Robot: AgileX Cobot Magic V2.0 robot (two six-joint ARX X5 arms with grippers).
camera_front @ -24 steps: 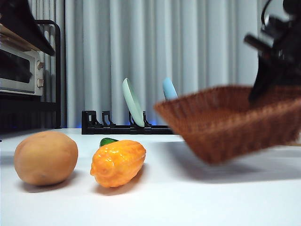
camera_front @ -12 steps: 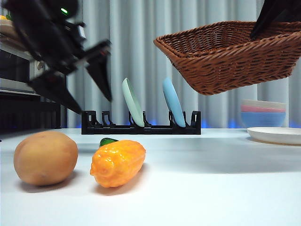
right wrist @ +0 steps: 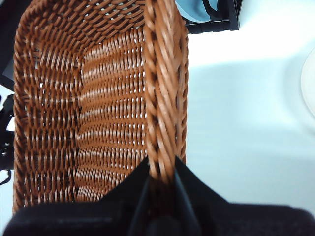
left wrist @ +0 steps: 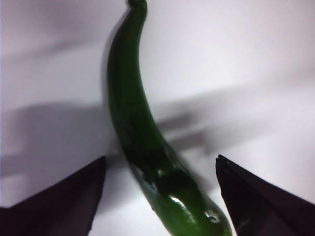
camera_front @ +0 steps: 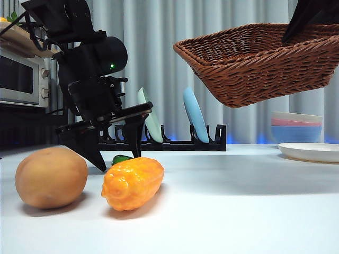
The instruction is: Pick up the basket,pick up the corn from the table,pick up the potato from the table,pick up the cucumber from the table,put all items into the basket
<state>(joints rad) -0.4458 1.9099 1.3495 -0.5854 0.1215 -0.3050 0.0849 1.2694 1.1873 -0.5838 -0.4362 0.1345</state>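
Basket (camera_front: 265, 63) aloft at upper right, right gripper (right wrist: 161, 172) clenched on its braided rim; bare table (camera_front: 238, 211) beneath.

At left, the left gripper (camera_front: 114, 143) spreads its jaws wide astride the cucumber (left wrist: 147, 147), whose tip shows behind the corn (camera_front: 132, 182). The potato (camera_front: 51, 177) sits just beside; a plate rack (camera_front: 159, 140) stands behind.

bright even light, soft shadows on the table (camera_front: 238, 211), left wrist view blurred
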